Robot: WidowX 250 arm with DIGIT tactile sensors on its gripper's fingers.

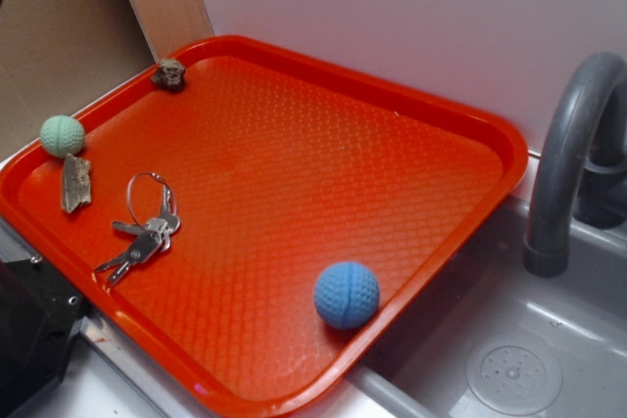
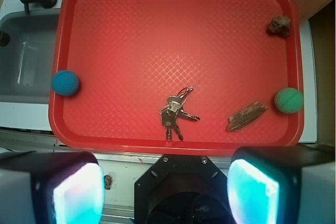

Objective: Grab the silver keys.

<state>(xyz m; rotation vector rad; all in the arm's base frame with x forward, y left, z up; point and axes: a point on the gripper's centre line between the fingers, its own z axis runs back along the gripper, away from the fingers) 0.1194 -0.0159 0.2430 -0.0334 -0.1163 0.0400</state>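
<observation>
- The small bunch of grey-silver metal keys on a thin round wire ring lies flat on the red textured plastic tray, near the tray edge closest to the arm and apart from everything else.
- The end effector hangs above the tray's near edge with its two pale pads spread wide and nothing between them; I judge this a hover before any descent, with the keys a little ahead of the gap between the pads.
- The key blades fan out away from the ring, thin and low against the tray, so pinching them will probably need the pads brought right down to the surface; the wire loop gives little to hold.
- The tray's diamond-embossed surface looks hard, and metal could skid on it when nudged.
- A flat brown bark-like chip lies nearby to one side, with a pale green dimpled ball just beyond it by the rim.
- A blue dimpled ball rests against the opposite rim, most likely rolled there and stopped by the raised lip.
- A rough dark brown lump sits in a far corner.
- The tray rests partly over a grey sink with a curved grey faucet.
</observation>
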